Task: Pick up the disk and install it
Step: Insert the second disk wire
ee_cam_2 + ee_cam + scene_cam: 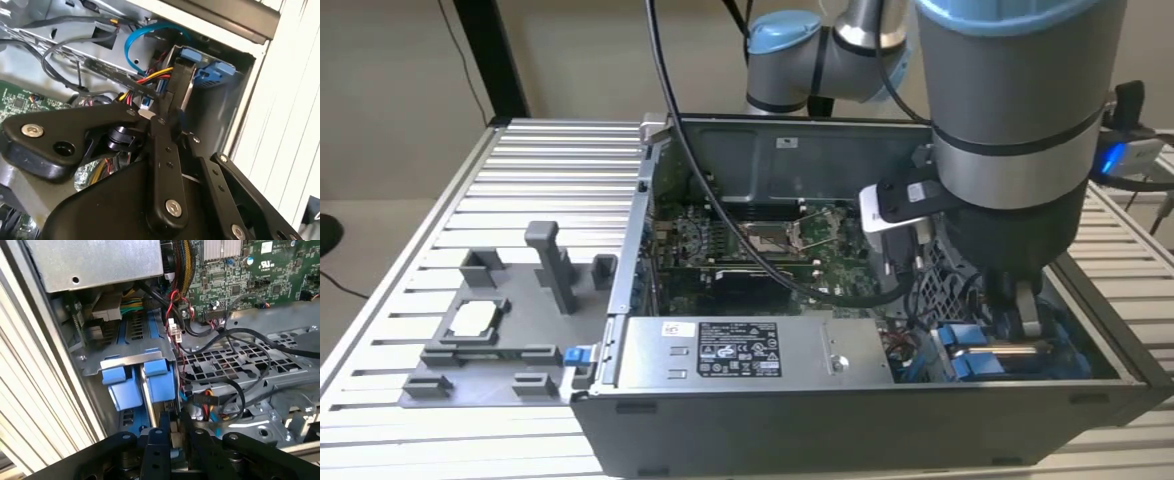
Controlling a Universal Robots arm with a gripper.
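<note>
One robot arm reaches down into an open computer case point(720, 140), at its near corner on the exterior view's right. Its gripper point(175, 95) is clenched on the disk point(186, 82), a thin silver drive held on edge, with blue bracket tabs point(135, 382) just beside it in the drive bay point(125, 362). Picking up looks done; the disk seems partly slotted in, with seating and release left.

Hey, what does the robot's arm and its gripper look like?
The arm is thick grey tube with light blue joint caps. Black cables hang beside it. The gripper is black, with flat jointed link bars fastened by silver screws.
</note>
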